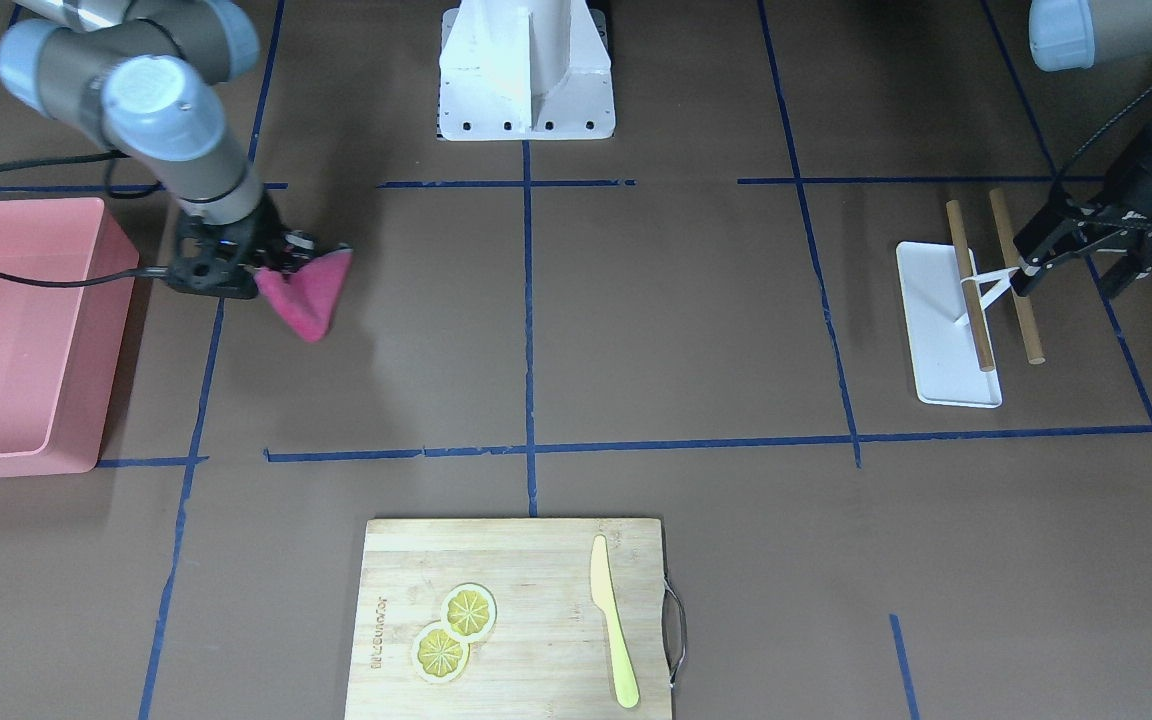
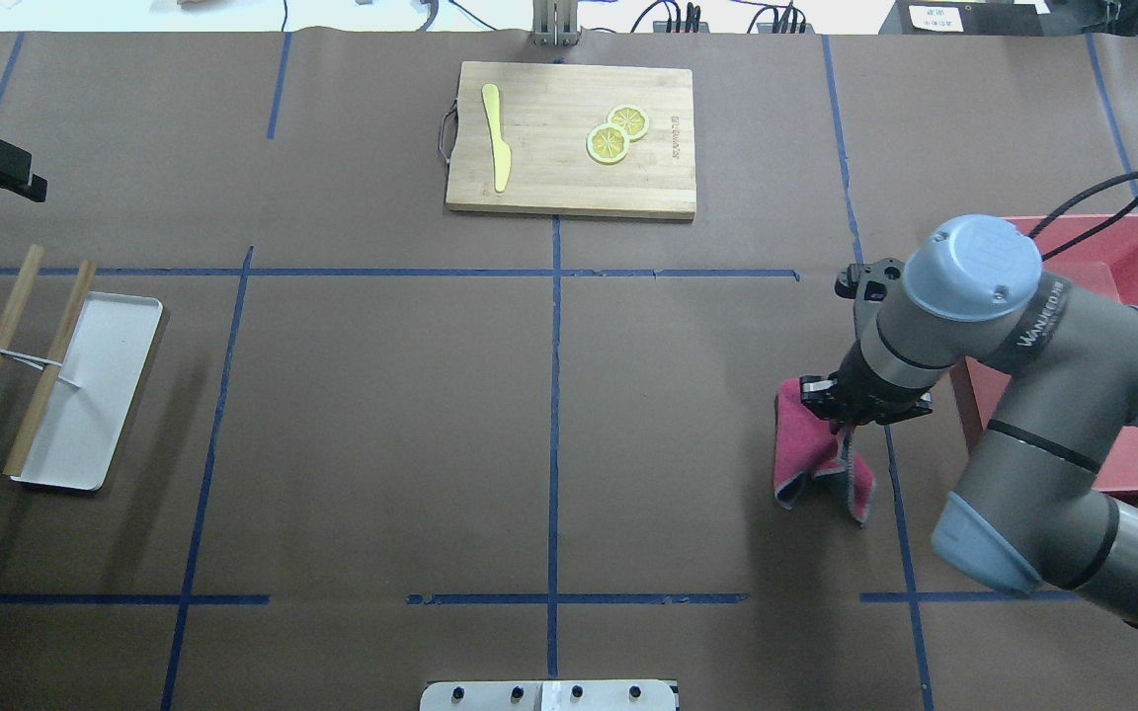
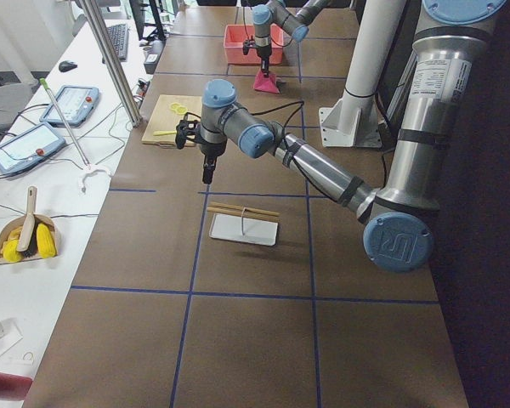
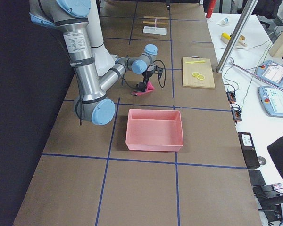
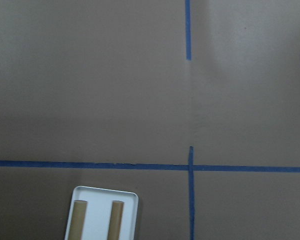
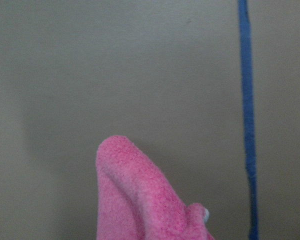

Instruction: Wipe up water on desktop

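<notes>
The wide flat dark-brown surface (image 2: 381, 415) with thin blue tape lines looks dull and smooth, and it lies under both arms. The right gripper (image 1: 276, 262) is squeezed on a fuzzy pink cloth (image 1: 311, 295) hanging low, near a pink plastic tub (image 1: 16, 330). The left gripper (image 1: 1068, 285) has its fingers apart over a white tray (image 1: 941, 370) with two wooden sticks (image 1: 971, 290). A bamboo cutting board (image 1: 516, 640) lies well apart

I see the worktop (image 2: 381, 395) as a wide, flat, matte dark-brown surface divided into a grid by thin blue tape lines. The pink cloth (image 2: 806, 459) hangs crumpled from the right pincer (image 2: 851, 415), which clamps its top, just beside a tape line.
</notes>
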Robot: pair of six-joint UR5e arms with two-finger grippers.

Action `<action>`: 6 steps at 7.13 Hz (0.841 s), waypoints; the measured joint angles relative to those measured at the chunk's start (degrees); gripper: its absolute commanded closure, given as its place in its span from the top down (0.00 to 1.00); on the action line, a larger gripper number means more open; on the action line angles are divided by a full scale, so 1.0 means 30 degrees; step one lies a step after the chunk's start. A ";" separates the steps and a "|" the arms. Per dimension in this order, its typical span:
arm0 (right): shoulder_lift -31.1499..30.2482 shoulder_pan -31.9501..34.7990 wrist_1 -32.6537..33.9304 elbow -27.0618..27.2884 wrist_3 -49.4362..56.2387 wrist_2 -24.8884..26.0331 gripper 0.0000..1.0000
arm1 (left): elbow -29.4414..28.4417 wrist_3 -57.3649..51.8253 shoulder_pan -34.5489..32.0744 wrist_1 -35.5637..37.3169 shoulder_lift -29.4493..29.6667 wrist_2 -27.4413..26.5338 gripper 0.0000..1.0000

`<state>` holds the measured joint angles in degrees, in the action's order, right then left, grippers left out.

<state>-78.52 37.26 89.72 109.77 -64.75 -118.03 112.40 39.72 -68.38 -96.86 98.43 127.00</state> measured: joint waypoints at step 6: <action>0.7065 -0.2333 -0.0014 -0.3748 -0.5846 0.0219 0.00 | -0.0010 -0.4554 -0.1496 0.1490 -0.0798 0.0000 1.00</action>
<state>-57.32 30.26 89.67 98.53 -82.29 -117.37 112.37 26.06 -72.86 -92.39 96.04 127.00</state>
